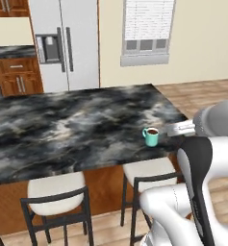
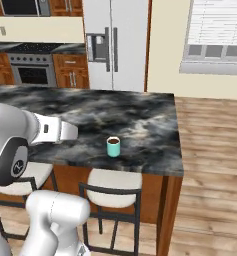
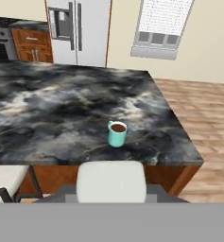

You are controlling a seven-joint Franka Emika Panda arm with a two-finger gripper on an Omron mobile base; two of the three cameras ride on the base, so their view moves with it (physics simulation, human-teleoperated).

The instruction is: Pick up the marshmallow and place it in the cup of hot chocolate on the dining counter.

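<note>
Your jaws are drawn in narrow, pinched on the marshmallow (image 3: 111,182). In the hand view it sits low and centre as an off-white, round-cornered block, so near the lens that it covers the fingertips, so you cannot see the contact itself. It hangs in front of the brown wood base, short of the dining counter's edge and not above the stone.

Just beyond it stands the cup of hot chocolate (image 3: 117,133), a small teal mug, upright, with dark brown liquid showing and its handle turned to the left in the left base view. It stands on the black-grey marbled tabletop (image 3: 61,108), close to the near edge and nearer the right-hand end. In the base views the arm (image 1: 202,182) reaches in level beside the mug without touching it.

A white-cushioned black stool (image 1: 55,187) is tucked under the overhang to the left. Further back you have the white fridge (image 3: 78,28) — its dispenser panel is too small to read — with a blinded window (image 3: 163,23) to its right and an oven (image 2: 32,72) to its left.
</note>
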